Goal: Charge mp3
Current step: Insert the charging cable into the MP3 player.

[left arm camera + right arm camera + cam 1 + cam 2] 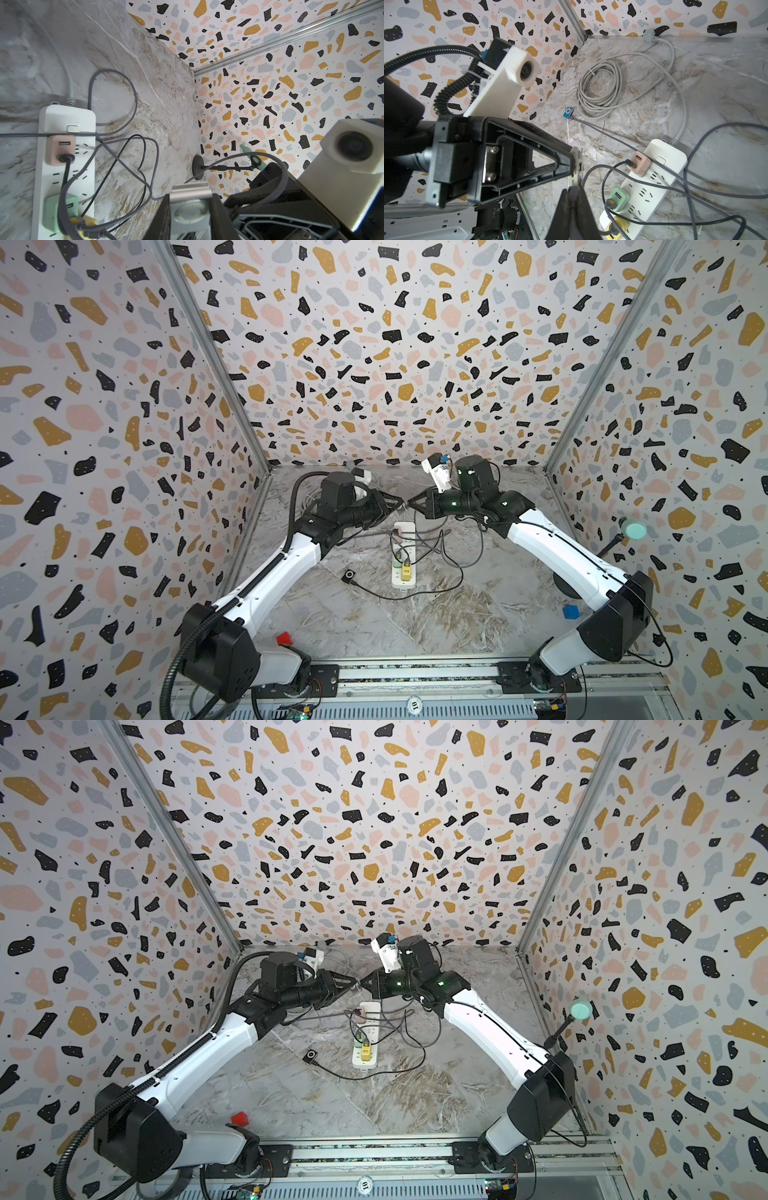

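A silver clip-style mp3 (190,207) with a round button sits between the jaws of my left gripper (191,199), which is shut on it. In the right wrist view the mp3 (576,164) shows edge-on at that gripper's tip. My right gripper (573,189) is shut, tip to tip with the left one, above the far end of the white power strip (404,556). A grey cable (270,160) arcs into the right gripper, apparently pinched there; its plug is hidden. In both top views the left gripper (401,503) and the right gripper (411,503) meet.
The strip carries pink (640,163), green (618,198) and yellow (614,228) chargers with tangled cables. A black mp3 (348,576) and a blue mp3 (567,112) lie cabled on the table. A coiled grey cord (600,89) lies far left. Red block (284,638), blue block (571,611), teal-headed stand (633,529).
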`<action>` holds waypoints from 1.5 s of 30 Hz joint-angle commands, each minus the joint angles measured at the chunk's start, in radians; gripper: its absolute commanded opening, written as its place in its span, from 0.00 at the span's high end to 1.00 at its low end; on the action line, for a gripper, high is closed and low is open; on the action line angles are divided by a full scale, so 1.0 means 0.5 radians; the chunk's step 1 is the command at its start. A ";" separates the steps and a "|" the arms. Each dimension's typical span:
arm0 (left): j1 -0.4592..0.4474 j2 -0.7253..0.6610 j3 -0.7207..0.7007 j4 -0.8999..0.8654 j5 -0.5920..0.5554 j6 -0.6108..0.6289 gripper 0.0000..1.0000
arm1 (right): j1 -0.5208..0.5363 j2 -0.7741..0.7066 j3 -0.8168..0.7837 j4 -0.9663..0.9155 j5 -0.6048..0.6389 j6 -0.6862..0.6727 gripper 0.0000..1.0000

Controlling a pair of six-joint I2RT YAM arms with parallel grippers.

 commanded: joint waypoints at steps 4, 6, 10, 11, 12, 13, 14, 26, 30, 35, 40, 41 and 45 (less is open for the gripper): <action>-0.146 -0.207 0.188 0.925 0.455 -0.053 1.00 | 0.085 0.137 -0.224 -0.346 -0.075 0.036 1.00; -0.148 -0.197 0.199 0.778 0.445 0.021 1.00 | 0.083 0.100 -0.203 -0.313 -0.086 0.042 0.92; -0.145 -0.185 0.213 0.225 0.410 0.254 1.00 | 0.073 -0.079 -0.142 -0.169 -0.105 0.119 0.57; -0.140 -0.190 0.207 0.084 0.380 0.287 1.00 | 0.068 -0.142 -0.135 -0.141 -0.103 0.148 0.51; -0.130 -0.188 0.202 -0.069 0.340 0.412 1.00 | 0.059 -0.209 -0.131 -0.115 -0.123 0.174 0.47; -0.113 -0.182 0.205 -0.204 0.277 0.464 1.00 | 0.051 -0.266 -0.133 -0.090 -0.155 0.200 0.45; -0.076 -0.169 0.194 -0.311 0.213 0.488 1.00 | 0.047 -0.336 -0.141 -0.056 -0.192 0.226 0.41; 0.149 0.125 0.370 -1.165 -0.044 0.880 1.00 | -0.075 -0.631 -0.266 -0.254 -0.150 0.402 0.27; 0.153 0.013 0.193 -1.118 -0.042 0.816 1.00 | -0.137 -0.654 -0.326 -0.097 -0.180 0.420 0.23; 0.152 -0.139 -0.011 -1.238 -0.095 0.827 1.00 | -0.133 -0.628 -0.415 0.136 -0.579 0.426 0.10; 0.154 -0.280 -0.286 -1.178 -0.105 0.683 1.00 | 0.021 -0.583 -0.560 0.034 -0.845 0.417 0.06; 0.153 -0.298 -0.327 -1.171 -0.119 0.662 1.00 | 0.066 -0.567 -0.591 -0.100 -0.849 0.378 0.06; 0.154 -0.372 -0.497 -1.053 -0.127 0.516 1.00 | 0.152 -0.553 -0.752 -0.654 -0.723 0.176 0.02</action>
